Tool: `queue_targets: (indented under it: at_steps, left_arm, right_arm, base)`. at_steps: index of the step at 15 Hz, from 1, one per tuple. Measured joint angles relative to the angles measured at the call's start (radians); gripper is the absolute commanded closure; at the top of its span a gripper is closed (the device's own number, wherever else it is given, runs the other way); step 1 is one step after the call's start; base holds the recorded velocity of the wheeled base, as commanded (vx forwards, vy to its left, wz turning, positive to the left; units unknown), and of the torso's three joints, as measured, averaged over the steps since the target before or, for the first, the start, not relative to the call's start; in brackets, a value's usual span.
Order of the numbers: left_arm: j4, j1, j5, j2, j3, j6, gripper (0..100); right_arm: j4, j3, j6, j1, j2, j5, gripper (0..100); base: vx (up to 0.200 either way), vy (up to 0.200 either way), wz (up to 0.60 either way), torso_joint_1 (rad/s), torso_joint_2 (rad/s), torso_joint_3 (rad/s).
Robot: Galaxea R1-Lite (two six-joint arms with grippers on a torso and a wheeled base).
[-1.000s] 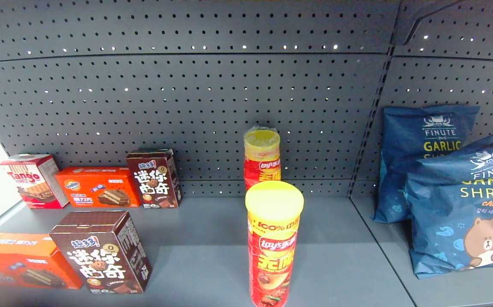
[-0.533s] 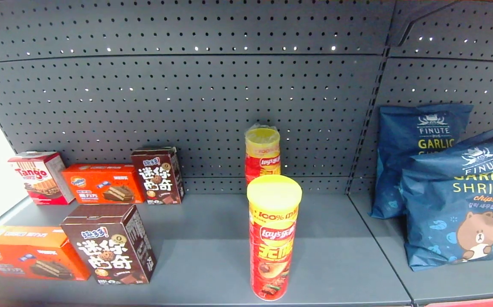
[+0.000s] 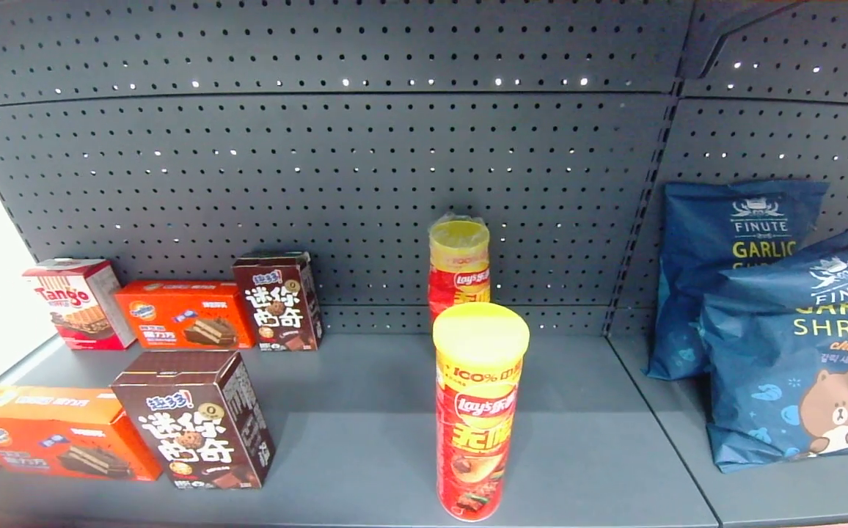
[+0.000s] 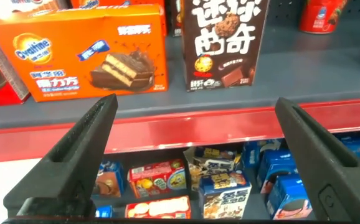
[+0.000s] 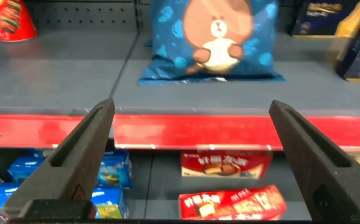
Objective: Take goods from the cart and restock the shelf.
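Step, as judged: between items, both hands empty, so a fetch from the cart is due. Wide-spread left gripper (image 4: 195, 102), nothing between its fingers, hangs just off the front edge of the shelf (image 3: 365, 411), facing the brown cookie box (image 4: 223, 43) and the orange wafer box (image 4: 93, 56). Likewise spread and empty, the right gripper (image 5: 190, 107) faces the bear-print chips bag (image 5: 211, 37) toward the shelf's right end.

Stock: front crisp tube (image 3: 479, 411) upright near the front edge, rear crisp tube (image 3: 459, 268) against the pegboard back (image 3: 321, 183). Boxes sit at the left end.

Next move calls for a firm grip on one cart item, then setting it in the bare stretch beside the tubes without toppling the front one.

Head view gives the back row and pegboard. Wrist views add the red front lip (image 4: 186, 127) and a lower tier of small packs (image 4: 223, 186).
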Motion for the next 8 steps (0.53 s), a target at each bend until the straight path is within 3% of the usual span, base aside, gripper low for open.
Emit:
queue_targets:
  at_steps: [7, 8]
  left_arm:
    - [0.001, 0.0, -0.001, 0.0, 0.0, 0.003, 0]
    - [0.001, 0.0, 0.003, 0.0, 0.0, 0.001, 0]
  right_arm:
    - [0.0, 0.0, 0.0, 0.001, 0.0, 0.0, 0]
    - [0.0, 0.0, 0.0, 0.001, 0.0, 0.0, 0]
  base:
    - [0.0, 0.0, 0.0, 0.0, 0.0, 0.0]
    - [0.0, -0.2, 0.0, 0.007, 0.0, 0.002]
